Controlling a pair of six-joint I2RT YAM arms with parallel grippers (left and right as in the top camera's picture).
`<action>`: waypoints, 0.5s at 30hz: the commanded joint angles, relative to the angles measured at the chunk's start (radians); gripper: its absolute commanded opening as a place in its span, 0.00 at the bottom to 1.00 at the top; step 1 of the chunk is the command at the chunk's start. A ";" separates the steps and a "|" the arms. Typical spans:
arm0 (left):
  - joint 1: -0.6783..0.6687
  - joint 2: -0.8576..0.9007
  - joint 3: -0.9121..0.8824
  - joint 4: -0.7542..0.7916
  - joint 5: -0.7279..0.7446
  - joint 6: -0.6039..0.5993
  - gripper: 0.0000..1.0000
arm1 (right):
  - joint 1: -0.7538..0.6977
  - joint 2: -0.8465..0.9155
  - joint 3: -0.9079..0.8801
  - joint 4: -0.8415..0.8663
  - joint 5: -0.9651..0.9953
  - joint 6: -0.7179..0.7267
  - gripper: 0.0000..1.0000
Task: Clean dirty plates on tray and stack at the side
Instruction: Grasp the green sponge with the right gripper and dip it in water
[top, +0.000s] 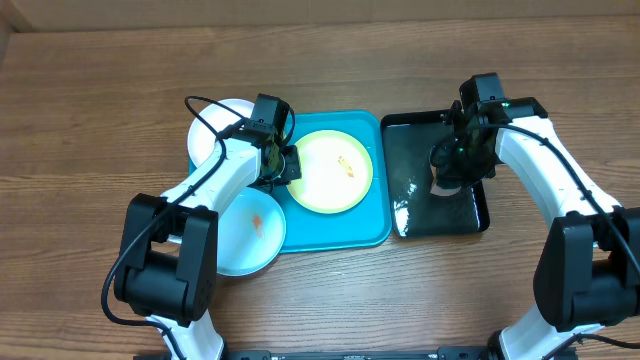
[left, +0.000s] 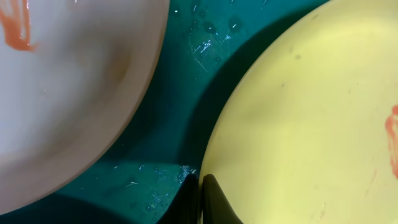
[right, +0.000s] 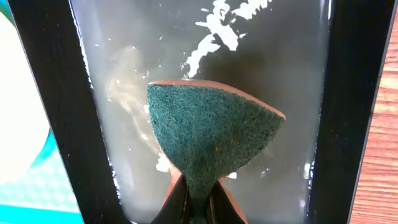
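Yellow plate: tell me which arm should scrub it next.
Right. The right gripper is shut on the green scouring sponge over the black tray. The left gripper is shut on the rim of the yellow plate, on the turquoise tray.

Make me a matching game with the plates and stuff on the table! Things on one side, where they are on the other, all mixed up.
Things:
1. yellow-green plate
2. light blue plate
3. sponge
4. black tray

Places:
A. pinched in the right gripper
B. right of the turquoise tray, wet inside
C. right half of the turquoise tray
D. at the turquoise tray's near left corner

Pairs: 1-C, 2-D, 3-A, 4-B
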 joint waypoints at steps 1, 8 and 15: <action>0.001 0.011 -0.009 0.005 0.006 0.023 0.04 | 0.002 -0.001 0.022 0.002 -0.008 -0.006 0.04; 0.002 0.011 -0.009 0.006 0.006 0.023 0.04 | 0.001 -0.001 0.036 -0.006 -0.006 0.014 0.04; 0.000 0.011 -0.009 0.006 0.006 0.023 0.04 | 0.001 -0.001 0.088 -0.039 0.003 0.043 0.04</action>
